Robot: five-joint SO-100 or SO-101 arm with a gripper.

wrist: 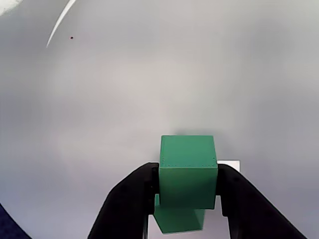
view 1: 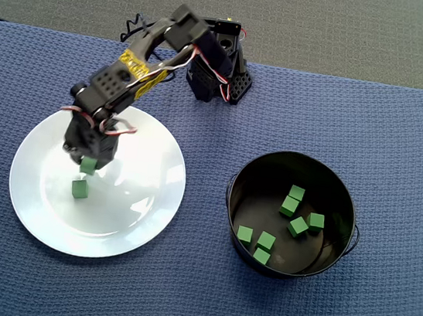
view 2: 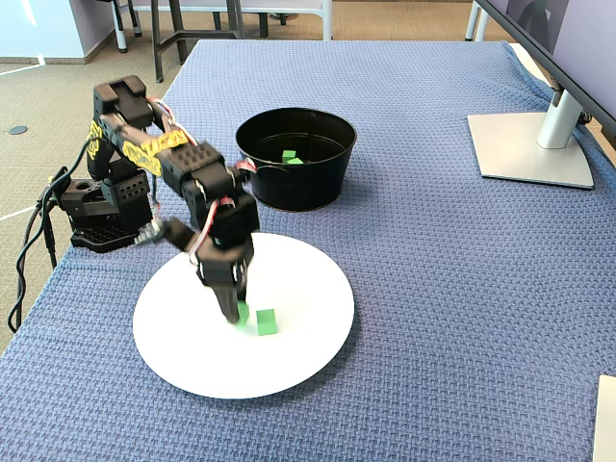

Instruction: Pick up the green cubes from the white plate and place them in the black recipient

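My gripper (view 1: 90, 164) is shut on a green cube (wrist: 188, 172), low over the left half of the white plate (view 1: 137, 187). In the wrist view the black fingers (wrist: 134, 199) press the cube's two sides, and a second green shape (wrist: 179, 221) shows just beneath it. Another green cube (view 1: 79, 188) lies on the plate close by; the fixed view has this loose cube (view 2: 267, 322) right of my gripper (view 2: 238, 310). The black recipient (view 1: 272, 174) stands to the right with several green cubes (view 1: 292, 208) inside.
A blue woven cloth (view 1: 358, 107) covers the table. The arm's base (view 1: 219, 73) stands behind the plate. In the fixed view a monitor stand (view 2: 529, 144) sits at the far right, and the table edge (view 2: 38, 289) runs along the left.
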